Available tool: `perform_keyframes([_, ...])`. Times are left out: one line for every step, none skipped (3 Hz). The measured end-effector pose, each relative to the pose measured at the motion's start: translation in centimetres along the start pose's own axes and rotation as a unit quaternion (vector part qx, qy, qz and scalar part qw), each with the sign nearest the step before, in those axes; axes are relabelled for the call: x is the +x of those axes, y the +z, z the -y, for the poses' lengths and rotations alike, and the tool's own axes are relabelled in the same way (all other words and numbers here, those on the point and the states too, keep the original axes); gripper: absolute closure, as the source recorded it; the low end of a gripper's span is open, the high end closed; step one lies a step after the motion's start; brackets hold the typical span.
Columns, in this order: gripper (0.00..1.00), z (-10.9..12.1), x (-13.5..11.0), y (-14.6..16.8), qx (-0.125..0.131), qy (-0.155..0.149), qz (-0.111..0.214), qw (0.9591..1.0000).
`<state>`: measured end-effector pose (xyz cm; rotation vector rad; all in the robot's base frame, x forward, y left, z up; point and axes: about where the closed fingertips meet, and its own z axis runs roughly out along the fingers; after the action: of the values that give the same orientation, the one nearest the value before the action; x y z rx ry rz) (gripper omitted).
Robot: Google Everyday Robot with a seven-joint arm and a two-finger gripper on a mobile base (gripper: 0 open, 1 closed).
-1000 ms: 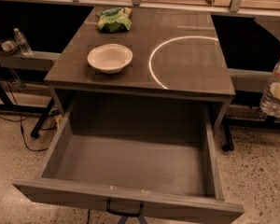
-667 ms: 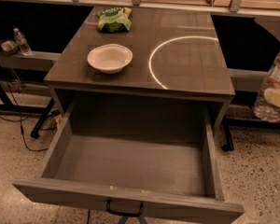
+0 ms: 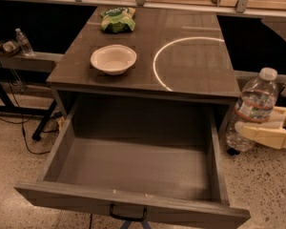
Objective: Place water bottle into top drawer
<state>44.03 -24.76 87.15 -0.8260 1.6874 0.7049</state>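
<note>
The top drawer [image 3: 133,163] is pulled out far from under the bench [image 3: 190,75], and its grey wood-grain inside can be seen down to the bottom. A small black handle [image 3: 127,215] sits in the middle of the drawer's front panel.

The tool [image 3: 260,123] is to the right of the drawer, outside its right wall and at about the height of the drawer's back part. Its cream-coloured fingers [image 3: 262,135] reach in from the right edge of the view and are closed on the water bottle [image 3: 252,106], with one finger lying across the lower part of the bottle. The bottle is almost upright, leaning a little, with the white cap on top and the white-red-blue band around its middle. It is near the right wall of the drawer, not over the opening, and its lower end is in front of the speckled floor [image 3: 267,185].

Behind the drawer, on the bench top, a white bowl [image 3: 113,58] stands above the drawer's left half. Beside it, above the right half, there is a white ring line [image 3: 157,68] on the surface. Further back from the drawer lies a green bag [image 3: 117,19].

Well to the left of the drawer, a small clear bottle [image 3: 24,42] stands on a low rail.
</note>
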Motion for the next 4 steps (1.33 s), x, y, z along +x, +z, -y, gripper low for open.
perform_keyframes([1.0,-4.2,3.1,4.7,-0.053,0.005,0.008,0.9986])
perform_keyframes([1.0,-4.2,3.0,4.7,-0.054,0.005,0.009,0.9985])
perform_keyframes([1.0,-5.3,3.9,7.7,-0.067,-0.001,0.029,0.9973])
perform_keyframes([1.0,-7.0,5.1,12.9,-0.094,-0.005,0.064,0.9935])
